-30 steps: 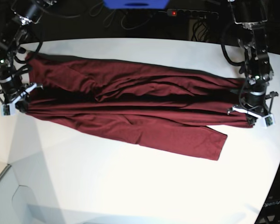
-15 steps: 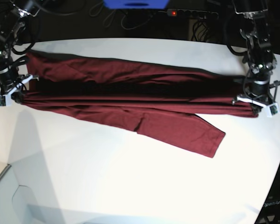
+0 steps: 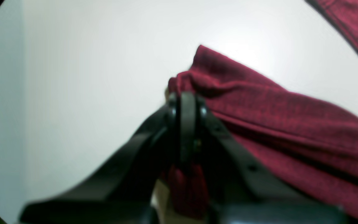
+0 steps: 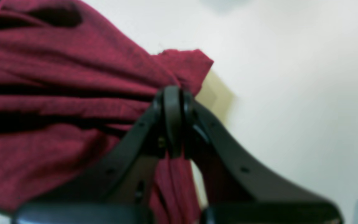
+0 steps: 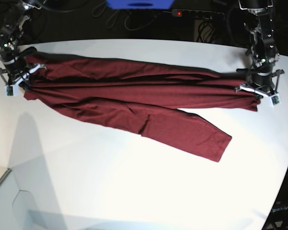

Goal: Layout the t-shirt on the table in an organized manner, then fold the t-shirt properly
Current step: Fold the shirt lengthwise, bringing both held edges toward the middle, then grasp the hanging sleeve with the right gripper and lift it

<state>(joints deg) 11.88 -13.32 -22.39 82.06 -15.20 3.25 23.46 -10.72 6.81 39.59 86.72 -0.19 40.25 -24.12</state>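
base view, thin dark maroon-red short-sleeved t-shirt [image 5: 129,103] pulled in a long band across the smooth white curved-edge table [image 5: 134,191], right gripper [image 5: 17,79] at ten o'clock clamped on one end, left gripper [image 5: 257,91] at two o'clock clamped on the other, one flap trailing toward five o'clock

White table [image 5: 134,191] under t-shirt [image 5: 134,100]

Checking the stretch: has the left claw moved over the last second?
Yes. The left claw, shut on the t-shirt, moved toward the table's far edge.
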